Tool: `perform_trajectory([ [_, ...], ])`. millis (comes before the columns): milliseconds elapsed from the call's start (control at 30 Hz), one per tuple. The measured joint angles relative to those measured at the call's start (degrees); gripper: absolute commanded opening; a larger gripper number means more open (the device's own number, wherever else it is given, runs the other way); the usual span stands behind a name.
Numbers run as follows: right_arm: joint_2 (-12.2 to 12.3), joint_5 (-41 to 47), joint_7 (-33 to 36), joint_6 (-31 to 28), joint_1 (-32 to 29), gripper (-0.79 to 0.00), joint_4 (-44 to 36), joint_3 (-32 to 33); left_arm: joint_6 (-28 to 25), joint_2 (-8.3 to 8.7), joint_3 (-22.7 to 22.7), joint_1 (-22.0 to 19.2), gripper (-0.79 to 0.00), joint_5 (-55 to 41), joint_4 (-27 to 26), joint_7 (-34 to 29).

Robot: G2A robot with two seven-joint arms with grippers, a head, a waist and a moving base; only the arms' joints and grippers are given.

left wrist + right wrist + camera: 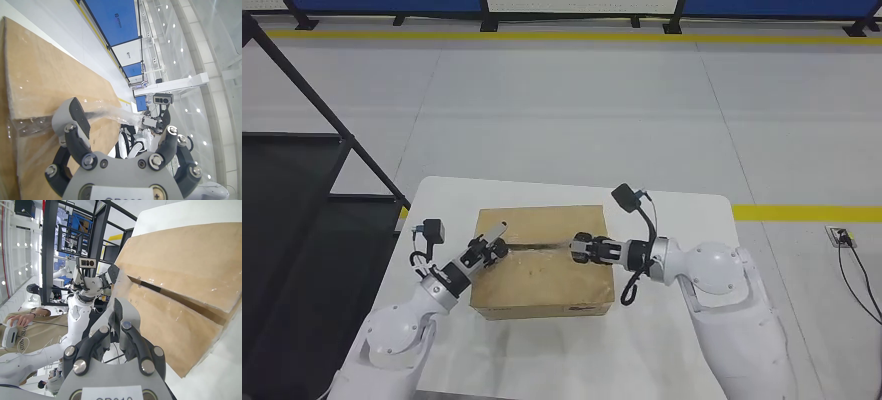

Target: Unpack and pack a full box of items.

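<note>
A closed cardboard box (pixel 542 275) lies on the white table (pixel 682 215). A strip of clear tape (pixel 540 243) runs along its top seam and is partly peeled up. My right gripper (pixel 580 247) hovers over the box's right half, shut on the free end of the tape (pixel 117 289); its own view shows its fingers (pixel 117 311) pinching the film. The left gripper (pixel 492 247) sits at the seam's left end, open, one finger (pixel 79 115) against the box (pixel 47 75) beside the tape (pixel 117 113). The seam (pixel 181 299) gapes dark between the flaps.
A black metal frame (pixel 312 130) stands off the table's left side. Bare tabletop lies right of the box and along its near edge (pixel 562 350). A yellow floor line (pixel 802 212) runs behind the table.
</note>
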Motion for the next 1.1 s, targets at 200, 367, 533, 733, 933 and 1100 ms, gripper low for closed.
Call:
perform_trajectory([
  [200,0.7,3.35,2.57,-0.26,0.81,-0.785,1.5,0.51,0.16,0.06,0.08,-0.39,0.0,0.13,0.04,0.23],
  [367,1.29,-0.02,4.22,-1.48,1.46,-0.785,1.4,-0.26,0.12,0.14,-0.03,-0.54,0.0,0.09,0.11,0.14],
  [533,1.28,0.73,4.16,-1.44,1.44,-0.785,1.41,-0.23,0.15,0.18,0.01,-0.89,0.0,0.02,0.46,0.09],
  [733,1.32,2.32,2.1,0.7,0.77,-0.785,1.81,-0.36,0.18,0.21,0.23,-1.3,0.0,-0.07,0.75,0.19],
  [933,1.55,6.17,1.21,7.71,3.18,-0.785,5.37,-0.36,0.1,0.27,0.18,-1.54,0.0,-0.27,0.92,0.2],
  [1100,1.73,7.9,0.52,13.0,5.15,-0.785,8.37,-0.97,0.18,0.3,0.3,-1.88,0.0,-0.47,1.26,0.05],
])
